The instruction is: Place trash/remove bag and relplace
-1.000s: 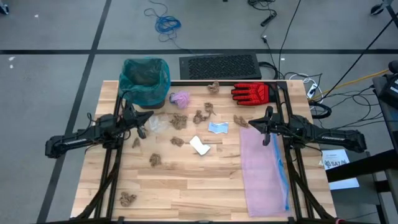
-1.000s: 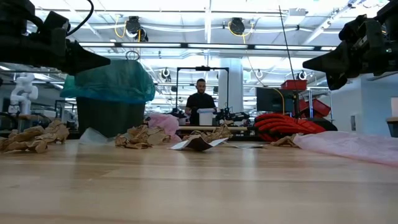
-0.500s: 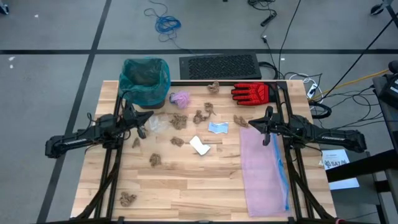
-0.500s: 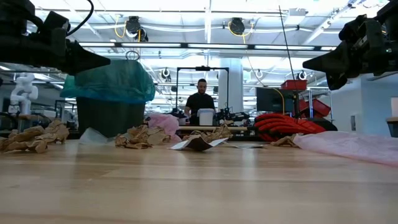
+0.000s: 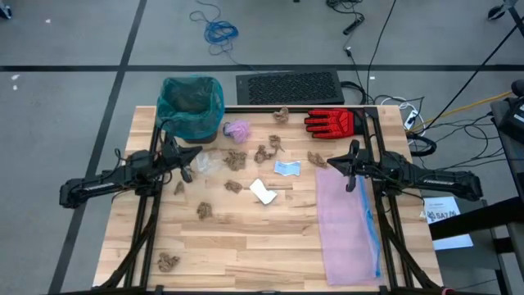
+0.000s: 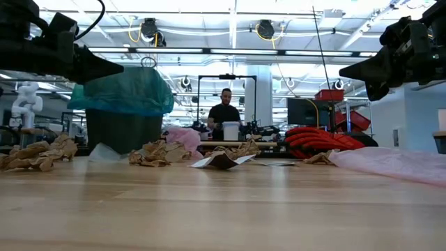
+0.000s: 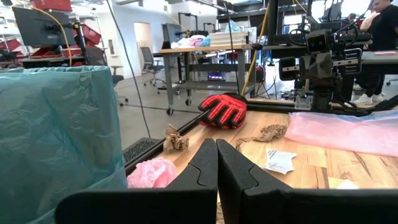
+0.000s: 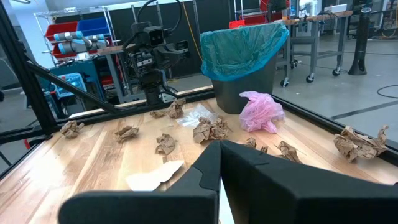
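Both jaws were closed, nothing gripped. Left gripper (image 5: 191,161) was held above the table (image 5: 246,246) beside the bin, lined with the bag (image 5: 191,102). Right gripper (image 5: 332,162) was held over the pink bag (image 5: 348,221). Trash (image 5: 236,160) was scattered between them.

Approx. ten brown paper wads (image 5: 235,160) are counted on the table, plus one white scrap (image 5: 263,192), one pale blue piece (image 5: 286,168) and one purple wad (image 5: 237,129). One teal bag (image 5: 191,104) (in one bin), one pink bag (image 5: 348,221) and one red glove (image 5: 330,122) are seen.

Grey floor (image 5: 65,98), blue cable (image 5: 219,31), workbenches (image 7: 205,53) behind.
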`<state>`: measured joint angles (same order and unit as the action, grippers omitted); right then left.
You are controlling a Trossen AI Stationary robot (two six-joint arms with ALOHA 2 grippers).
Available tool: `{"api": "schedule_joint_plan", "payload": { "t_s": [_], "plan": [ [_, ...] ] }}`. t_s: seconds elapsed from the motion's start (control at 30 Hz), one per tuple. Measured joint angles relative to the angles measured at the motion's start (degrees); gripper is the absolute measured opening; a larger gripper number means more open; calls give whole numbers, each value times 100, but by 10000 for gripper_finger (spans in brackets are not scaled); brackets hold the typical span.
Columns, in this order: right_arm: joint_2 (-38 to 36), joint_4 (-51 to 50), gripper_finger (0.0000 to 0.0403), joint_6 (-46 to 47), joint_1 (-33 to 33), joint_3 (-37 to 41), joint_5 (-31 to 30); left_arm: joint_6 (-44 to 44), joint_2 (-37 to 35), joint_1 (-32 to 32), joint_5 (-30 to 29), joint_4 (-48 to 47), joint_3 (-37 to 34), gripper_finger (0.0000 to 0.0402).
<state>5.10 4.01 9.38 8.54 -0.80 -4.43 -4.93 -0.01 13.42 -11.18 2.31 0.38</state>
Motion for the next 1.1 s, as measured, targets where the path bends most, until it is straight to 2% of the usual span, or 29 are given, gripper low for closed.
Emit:
{"api": "schedule_joint_plan", "payload": {
  "t_s": [0.83, 1.1],
  "plan": [
    [1, 0, 0, 1, 0, 0, -2, 0, 0, 0, 0, 7, 0, 0],
    [2, 0, 0, -1, 0, 0, 0, -137, 0, 1, -28, 574, 0, 0]
  ]
}}
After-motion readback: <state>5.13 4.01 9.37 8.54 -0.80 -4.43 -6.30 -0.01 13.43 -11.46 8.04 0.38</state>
